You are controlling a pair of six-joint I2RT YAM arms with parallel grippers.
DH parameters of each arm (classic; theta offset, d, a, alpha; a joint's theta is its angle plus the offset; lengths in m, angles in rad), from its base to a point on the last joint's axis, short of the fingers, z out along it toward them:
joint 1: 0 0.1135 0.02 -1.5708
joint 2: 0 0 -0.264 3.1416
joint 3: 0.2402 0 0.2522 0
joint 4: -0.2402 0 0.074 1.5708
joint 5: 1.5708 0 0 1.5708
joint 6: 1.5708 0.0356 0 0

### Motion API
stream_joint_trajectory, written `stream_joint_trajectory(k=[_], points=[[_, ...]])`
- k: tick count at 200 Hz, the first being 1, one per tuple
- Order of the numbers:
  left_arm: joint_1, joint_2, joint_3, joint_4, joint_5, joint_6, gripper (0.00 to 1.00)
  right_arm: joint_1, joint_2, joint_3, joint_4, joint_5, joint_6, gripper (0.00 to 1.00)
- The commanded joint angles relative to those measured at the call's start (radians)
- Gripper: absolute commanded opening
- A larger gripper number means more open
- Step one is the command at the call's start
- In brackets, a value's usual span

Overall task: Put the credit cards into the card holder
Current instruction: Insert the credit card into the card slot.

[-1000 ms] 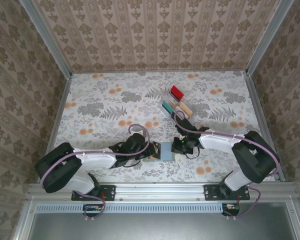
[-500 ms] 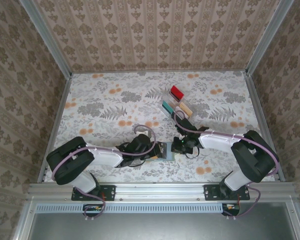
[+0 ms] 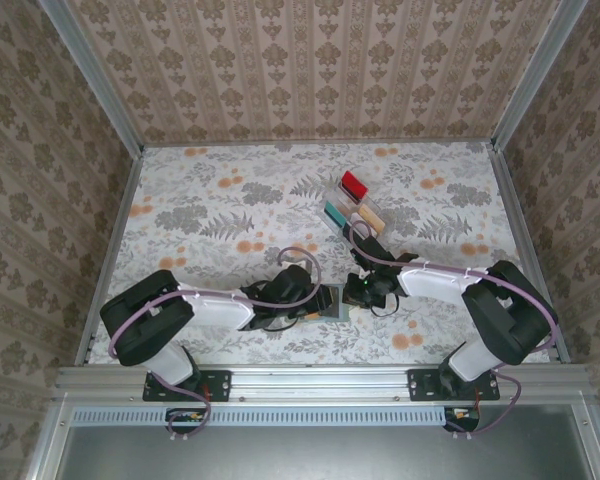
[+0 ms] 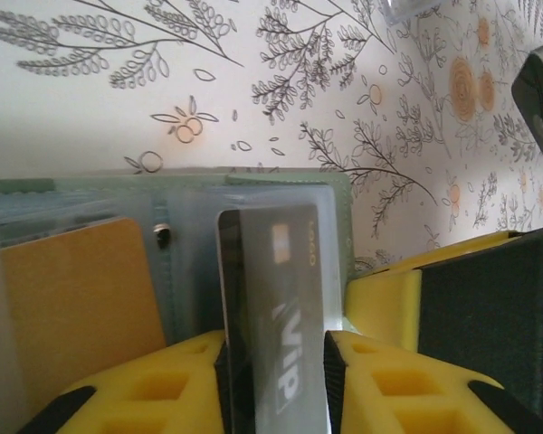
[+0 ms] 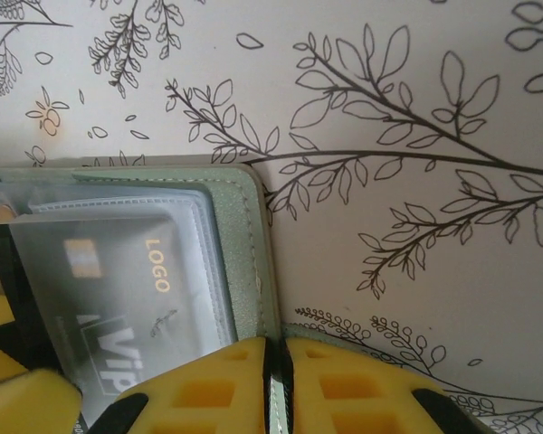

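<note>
Left gripper (image 4: pixel 273 363): fingers are opening and have let go of the dark VIP card (image 4: pixel 276 271), near its rear end. The card's long axis runs straight out from the claw, and its leading end is already under a clear sleeve of the card holder (image 4: pixel 340 217), short of the green far edge. The sleeve mouth is hard to place through the glare, so depth is a guess: looks mostly in.

The next push should go along that axis, directly away from the left claw. That arm is the one at the card.

Right gripper (image 5: pixel 276 380): fingers are clamped on the holder's green cover edge, just beside the card.

A tan-orange card (image 4: pixel 72 307) sits in the neighbouring sleeve. Red card (image 3: pixel 354 183) and teal card (image 3: pixel 334 214) are in the clear tray (image 3: pixel 365 200), well apart, nearer the right arm.
</note>
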Motion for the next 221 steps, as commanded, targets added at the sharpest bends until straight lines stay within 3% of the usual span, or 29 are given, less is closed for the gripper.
stream_joint_trajectory(k=[1, 56, 72, 120, 170, 221], points=[[-0.022, 0.026, 0.065, -0.17, 0.007, 0.051, 0.39, 0.009, 0.065, -0.053, 0.04, 0.039, 0.025, 0.14], [-0.041, 0.071, 0.174, -0.333, 0.015, 0.124, 0.45, 0.009, 0.06, -0.056, 0.04, 0.052, 0.029, 0.14], [-0.049, 0.052, 0.186, -0.387, -0.028, 0.128, 0.46, 0.01, 0.058, -0.056, 0.028, 0.066, 0.034, 0.13], [-0.042, -0.109, 0.132, -0.44, -0.126, 0.121, 0.65, 0.009, 0.051, -0.047, -0.019, 0.116, 0.026, 0.13], [0.047, -0.243, 0.062, -0.516, -0.154, 0.127, 0.72, 0.009, 0.063, -0.039, -0.012, 0.109, 0.026, 0.13], [0.15, -0.285, -0.043, -0.438, -0.055, 0.083, 0.77, 0.009, 0.066, -0.034, -0.017, 0.108, 0.026, 0.13]])
